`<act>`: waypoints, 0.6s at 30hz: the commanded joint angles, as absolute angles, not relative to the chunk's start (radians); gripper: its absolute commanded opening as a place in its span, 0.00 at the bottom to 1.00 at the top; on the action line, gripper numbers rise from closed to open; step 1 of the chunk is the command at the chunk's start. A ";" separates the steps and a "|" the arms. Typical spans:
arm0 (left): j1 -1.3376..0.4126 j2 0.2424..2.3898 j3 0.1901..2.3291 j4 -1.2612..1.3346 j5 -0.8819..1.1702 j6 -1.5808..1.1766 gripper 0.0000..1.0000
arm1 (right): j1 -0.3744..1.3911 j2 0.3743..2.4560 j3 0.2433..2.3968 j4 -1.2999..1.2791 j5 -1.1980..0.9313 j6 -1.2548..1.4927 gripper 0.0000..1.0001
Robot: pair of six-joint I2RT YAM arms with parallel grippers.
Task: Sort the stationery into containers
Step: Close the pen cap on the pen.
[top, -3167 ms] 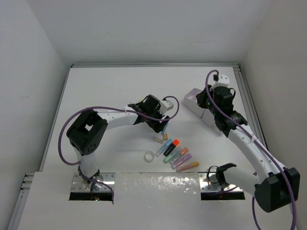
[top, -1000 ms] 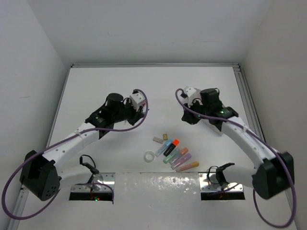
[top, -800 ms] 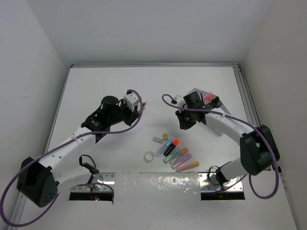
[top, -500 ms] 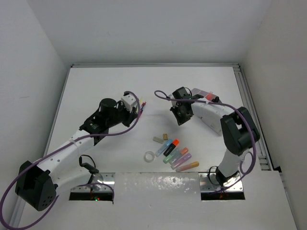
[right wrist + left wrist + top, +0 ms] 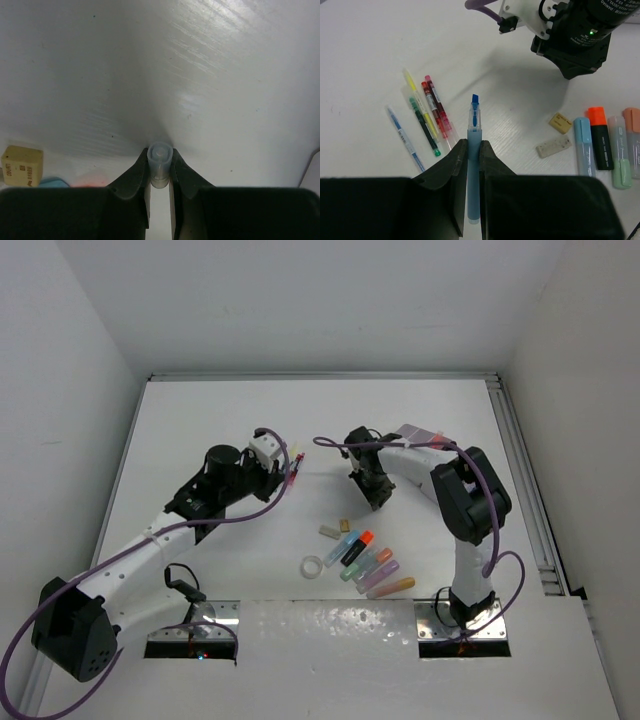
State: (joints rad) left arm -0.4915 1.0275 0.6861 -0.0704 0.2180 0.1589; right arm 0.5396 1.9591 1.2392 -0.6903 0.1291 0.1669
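My left gripper (image 5: 473, 145) is shut on a blue highlighter (image 5: 474, 165) whose bare chisel tip points ahead; in the top view this gripper (image 5: 292, 468) hangs left of centre. Under it lie thin pens (image 5: 427, 117) in blue, green, yellow and red. My right gripper (image 5: 160, 156) is shut on a small clear cap (image 5: 160, 159), low over the table, and stands at centre in the top view (image 5: 376, 496). Several highlighters (image 5: 366, 560), two beige erasers (image 5: 330, 531) and a clear tape ring (image 5: 313, 566) lie near the front. The lilac containers (image 5: 418, 432) are mostly hidden behind the right arm.
The right wrist's black body (image 5: 580, 45) looms at the top right of the left wrist view, close to the erasers (image 5: 553, 147). One beige eraser (image 5: 22, 167) sits left of the right fingers. Purple cables (image 5: 330, 442) loop off both wrists. White walls enclose the table.
The right arm has folded and swung its gripper left, away from the containers to the table's centre. The left gripper has shut on the blue highlighter and lifted it up and to the left.
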 commanded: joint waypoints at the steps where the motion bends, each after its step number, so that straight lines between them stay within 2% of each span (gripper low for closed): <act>1: -0.477 1.012 0.680 -0.018 0.204 0.147 0.00 | 0.546 1.976 1.279 -0.724 0.143 0.198 0.09; 14: -0.476 1.019 0.678 0.031 0.204 0.141 0.00 | 0.545 2.010 1.312 -0.756 0.126 0.236 0.28; 18: -0.476 1.017 0.676 0.034 0.204 0.140 0.00 | 0.540 2.006 1.328 -0.761 0.121 0.238 0.30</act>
